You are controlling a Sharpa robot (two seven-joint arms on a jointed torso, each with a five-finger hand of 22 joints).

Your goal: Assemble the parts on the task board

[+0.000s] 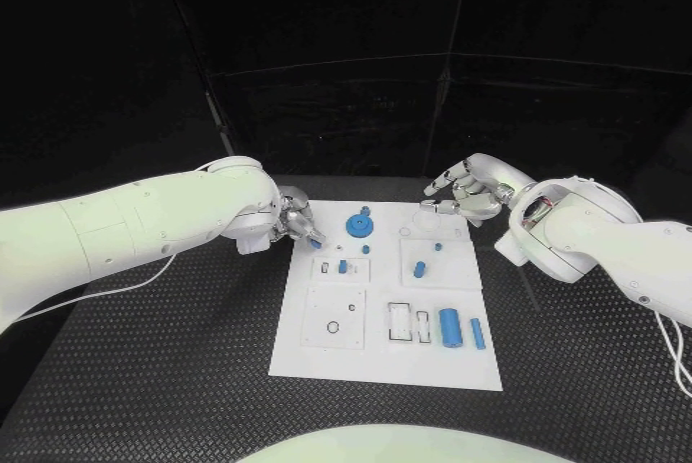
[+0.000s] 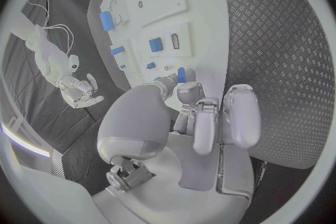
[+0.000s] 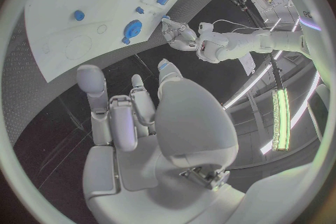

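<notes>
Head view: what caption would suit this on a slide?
Left hand pinches a small blue part at the white task board; right hand hovers empty.

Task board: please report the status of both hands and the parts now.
Left hand pinches a small blue part at the task board far-left corner. Right hand open, holds nothing. Nothing blocking.

A black surface [image 1: 173,383] with a raised tread pattern lies under everything. A thin white cable [image 1: 101,291], seemingly loose, trails across it.
</notes>
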